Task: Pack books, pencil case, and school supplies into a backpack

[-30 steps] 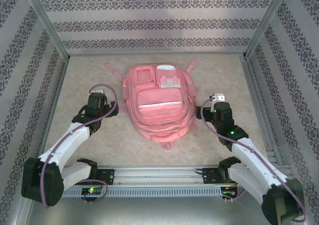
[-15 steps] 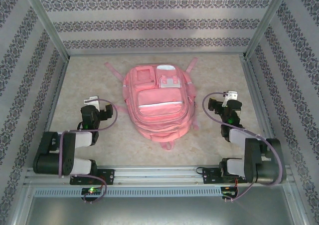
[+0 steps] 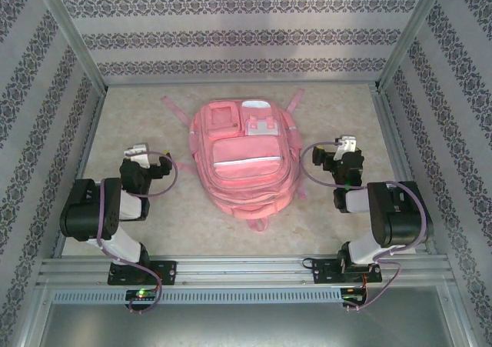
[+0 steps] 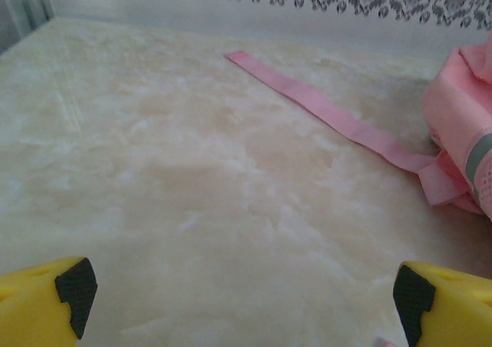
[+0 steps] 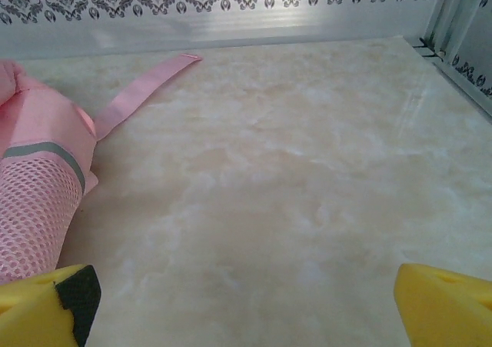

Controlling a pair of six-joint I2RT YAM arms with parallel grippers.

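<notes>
So the backpack [image 3: 242, 162] was lying flat on the table [image 3: 138, 108], pockets up, right between the two grippers. From the left gripper [image 3: 137, 153] it sat off to the right, and from the right gripper [image 3: 345, 145] off to the left. It was near both but touching neither. Couldn't call which arm was nearer, looked about even to me.

Its long axis ran away from the arms toward the back wall, basically parallel to the way both grippers were pointing. So neither one was aimed at the backpack; each looked past it along one side. In the left wrist view its edge poked in ahead and to the right of the fingertips, with a strap [image 4: 330, 116] trailing further ahead and to the left. The right wrist view was the mirror: mesh pocket [image 5: 34, 208] close on the left, the other strap [image 5: 142, 85] running ahead.

Both grippers were spread wide with nothing between the jaws, sitting low over the table.

My guess is whichever arm goes first has to swing inward toward the backpack. Couldn't tell whether any zipper was open.
</notes>
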